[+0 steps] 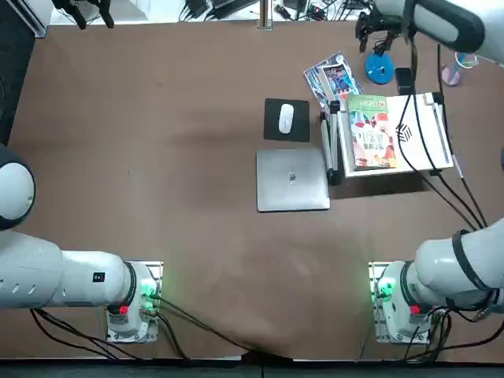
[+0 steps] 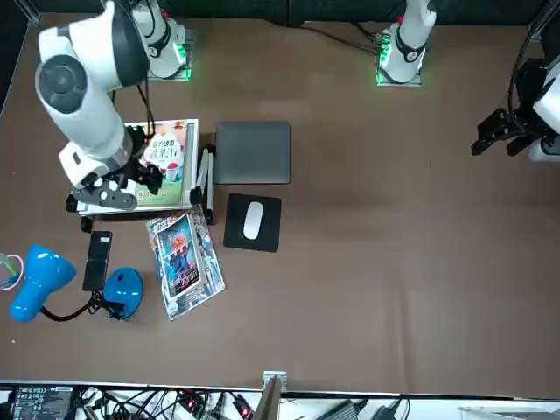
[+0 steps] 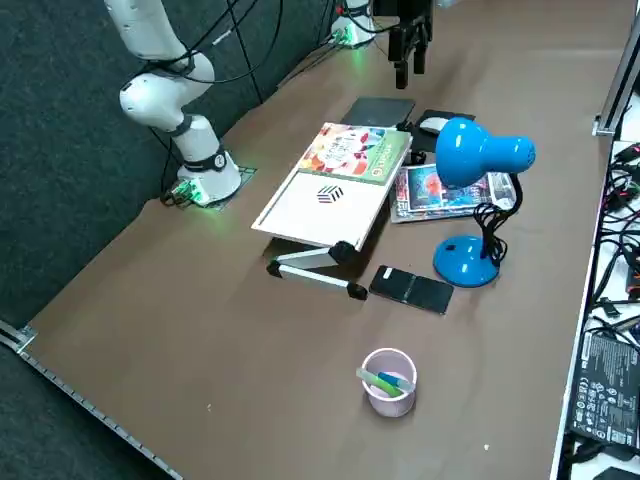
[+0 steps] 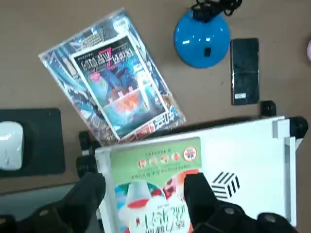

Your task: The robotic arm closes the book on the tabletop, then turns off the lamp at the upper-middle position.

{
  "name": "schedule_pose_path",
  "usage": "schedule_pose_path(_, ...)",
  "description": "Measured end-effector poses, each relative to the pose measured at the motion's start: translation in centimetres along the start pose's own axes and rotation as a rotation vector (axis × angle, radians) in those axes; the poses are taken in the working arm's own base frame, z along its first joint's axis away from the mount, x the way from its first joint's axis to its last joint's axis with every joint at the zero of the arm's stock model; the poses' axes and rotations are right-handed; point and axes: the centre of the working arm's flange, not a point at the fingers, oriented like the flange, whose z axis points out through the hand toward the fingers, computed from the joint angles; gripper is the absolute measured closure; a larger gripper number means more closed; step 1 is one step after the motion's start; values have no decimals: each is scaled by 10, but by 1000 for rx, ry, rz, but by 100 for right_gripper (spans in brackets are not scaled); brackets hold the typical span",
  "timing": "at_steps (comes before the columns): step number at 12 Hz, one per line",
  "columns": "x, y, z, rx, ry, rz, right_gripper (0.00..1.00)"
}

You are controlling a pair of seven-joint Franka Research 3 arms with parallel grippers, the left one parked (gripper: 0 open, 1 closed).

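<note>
- Right gripper: raised above the book and stand, pointing down, fingers spread apart, nothing held between them; it is open.
- Robotic arm: reaches out over the stand in front view.
- Clock directions below are for the top view, 12 pointing away from the robot's bases.
- Book: closed, lying flat on the white stand, toward its 9 o'clock side; green cover with red-and-white picture faces up.
- Stand: on the brown tabletop, bare white surface with striped logo at the book's 3 o'clock.
- Lamp: upright, round blue base at 12 o'clock from the book; blue head, dark stem with cable bunched by it. Can't tell if light is on or off.
- Phone: black, 1 o'clock from the book, just beside lamp base.
- Cup: pinkish, 2 o'clock from the book, green and blue pens inside.
- Magazine: glossy blue, in clear wrap, 11 o'clock from the book.
- Mouse: white, on black pad, 9 o'clock from the book.
- Laptop: gray, shut, 8 o'clock from the book.
</note>
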Motion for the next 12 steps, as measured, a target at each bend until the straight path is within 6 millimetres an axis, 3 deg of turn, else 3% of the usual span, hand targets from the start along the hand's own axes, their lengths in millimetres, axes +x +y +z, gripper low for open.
schedule_pose_path(5,-19,64,-41,76,-89,-38,0)
schedule_pose_path(8,-26,101,-52,78,-117,-60,0)
schedule_pose_path(12,-33,167,-67,130,-124,-84,0)
